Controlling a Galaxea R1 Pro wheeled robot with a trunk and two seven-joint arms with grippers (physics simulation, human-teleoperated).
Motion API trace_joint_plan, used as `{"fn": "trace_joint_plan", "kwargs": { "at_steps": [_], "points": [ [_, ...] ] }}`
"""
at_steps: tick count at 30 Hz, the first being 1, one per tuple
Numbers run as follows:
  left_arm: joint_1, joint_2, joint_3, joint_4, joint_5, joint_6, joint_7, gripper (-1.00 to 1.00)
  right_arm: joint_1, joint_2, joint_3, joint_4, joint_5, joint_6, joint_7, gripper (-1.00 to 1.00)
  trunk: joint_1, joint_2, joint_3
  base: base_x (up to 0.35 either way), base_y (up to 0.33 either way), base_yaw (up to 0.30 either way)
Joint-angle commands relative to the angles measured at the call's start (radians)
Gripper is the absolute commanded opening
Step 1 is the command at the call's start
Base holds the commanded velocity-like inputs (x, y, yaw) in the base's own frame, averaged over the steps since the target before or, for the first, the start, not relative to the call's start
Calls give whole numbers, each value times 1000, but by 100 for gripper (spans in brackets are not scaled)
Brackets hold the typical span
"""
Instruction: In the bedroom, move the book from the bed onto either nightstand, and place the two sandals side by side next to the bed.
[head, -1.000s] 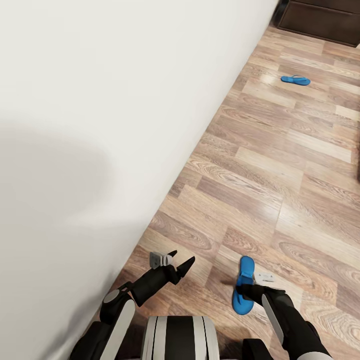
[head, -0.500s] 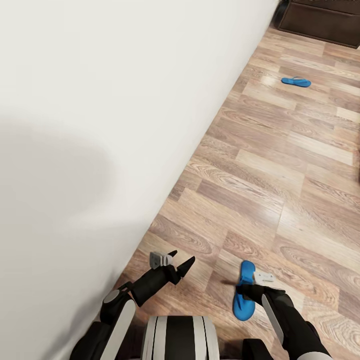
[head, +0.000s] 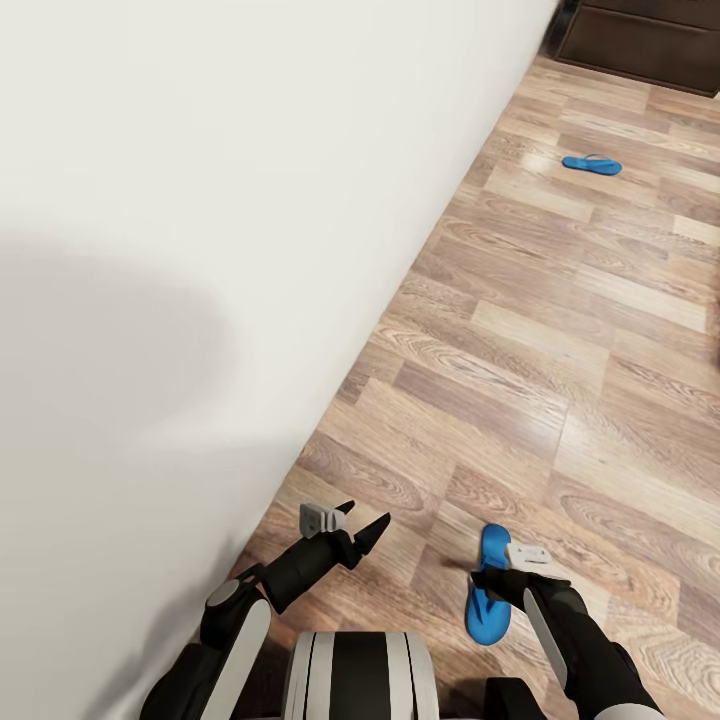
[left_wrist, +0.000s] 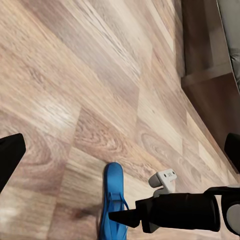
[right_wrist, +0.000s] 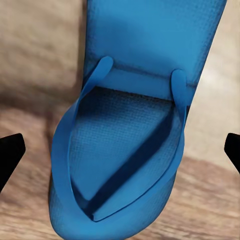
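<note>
The right end effector (head: 478, 572) hovers open over the near sandal (head: 488, 597), so grasping it calls for descending and closing next.

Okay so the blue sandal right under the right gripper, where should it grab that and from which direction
Probably come straight down from above and close across one long edge of the near sandal, or hook the toe strap. It lies flat on the floor, sole down, so the thin straps are the only raised part. The right gripper already hangs over it with fingers spread either side.
</note>
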Motion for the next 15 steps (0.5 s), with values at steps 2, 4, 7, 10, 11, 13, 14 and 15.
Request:
{"fn": "trace_joint_plan", "kwargs": {
  "at_steps": [2,4,7,10,11,13,14,15],
  "points": [
    [0,0,0,0,10,10,-1,100,0,0,-2,-1,-4,5,3,100,0,0,0,0,0,0],
    [0,0,0,0,10,10,-1,100,0,0,-2,-1,-4,5,3,100,0,0,0,0,0,0],
    [0,0,0,0,10,10,-1,100,0,0,-2,-1,-4,5,3,100,1,0,-4,0,0,0],
    [0,0,0,0,10,11,-1,100,0,0,-2,-1,-4,5,3,100,2,-1,-16,0,0,0],
    [0,0,0,0,10,11,-1,100,0,0,-2,-1,-4,5,3,100,2,-1,-16,0,0,0],
    [0,0,0,0,10,11,-1,100,0,0,-2,-1,-4,5,3,100,2,-1,-16,0,0,0],
    [0,0,0,0,10,11,-1,100,0,0,-2,-1,-4,5,3,100,2,-1,-16,0,0,0],
    [0,0,0,0,10,11,-1,100,0,0,-2,-1,-4,5,3,100,2,-1,-16,0,0,0]
  ]
}}
